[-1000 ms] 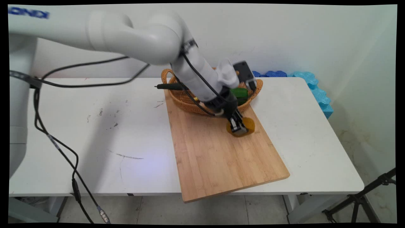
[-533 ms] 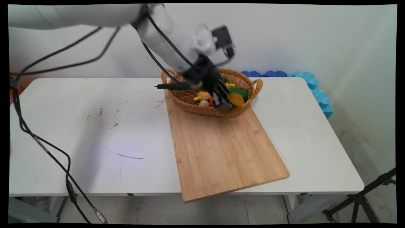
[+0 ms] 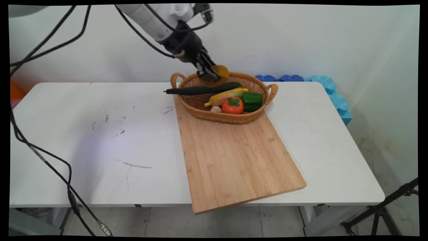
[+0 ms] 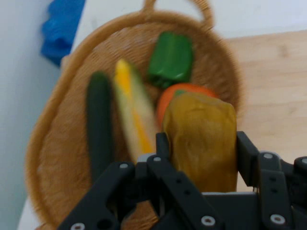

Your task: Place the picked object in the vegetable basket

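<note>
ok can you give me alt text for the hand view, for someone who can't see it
The black gripper is shut on a brownish-yellow block, held above a woven basket. In the basket lie a dark green cucumber, a yellow corn cob, a green pepper and an orange-red fruit, with a wooden board beside it.

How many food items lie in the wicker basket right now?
5 visible: dark cucumber across the back, corn, persimmon, green pepper, small pale piece at front. Others may be hidden.
</note>
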Motion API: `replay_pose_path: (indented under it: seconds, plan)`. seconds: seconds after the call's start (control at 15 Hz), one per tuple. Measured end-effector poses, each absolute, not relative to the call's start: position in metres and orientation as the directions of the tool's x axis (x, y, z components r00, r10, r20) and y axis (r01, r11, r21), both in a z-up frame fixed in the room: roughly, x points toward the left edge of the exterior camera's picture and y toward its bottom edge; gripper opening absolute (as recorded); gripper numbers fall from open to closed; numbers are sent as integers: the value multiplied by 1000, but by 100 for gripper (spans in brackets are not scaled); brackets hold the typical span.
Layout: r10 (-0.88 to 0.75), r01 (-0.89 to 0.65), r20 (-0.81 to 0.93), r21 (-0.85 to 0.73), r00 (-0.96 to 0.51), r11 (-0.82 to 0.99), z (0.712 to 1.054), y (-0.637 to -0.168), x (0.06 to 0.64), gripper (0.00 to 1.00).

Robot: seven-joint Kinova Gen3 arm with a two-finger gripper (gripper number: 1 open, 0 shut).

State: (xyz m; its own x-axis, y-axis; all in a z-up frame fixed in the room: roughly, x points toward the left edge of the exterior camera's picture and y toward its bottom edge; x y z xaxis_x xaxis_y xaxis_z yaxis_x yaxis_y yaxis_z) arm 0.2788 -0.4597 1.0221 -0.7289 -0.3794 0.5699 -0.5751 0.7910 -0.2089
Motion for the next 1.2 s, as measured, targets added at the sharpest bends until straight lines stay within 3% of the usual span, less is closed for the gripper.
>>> replay_pose_path:
  seconds: [0.47,1.2]
  plan:
    - [-515,-685,519,-207,-682,699,979,-502,325,0]
    - [-608,-736,472,-141,-638,663,905,-535,332,0]
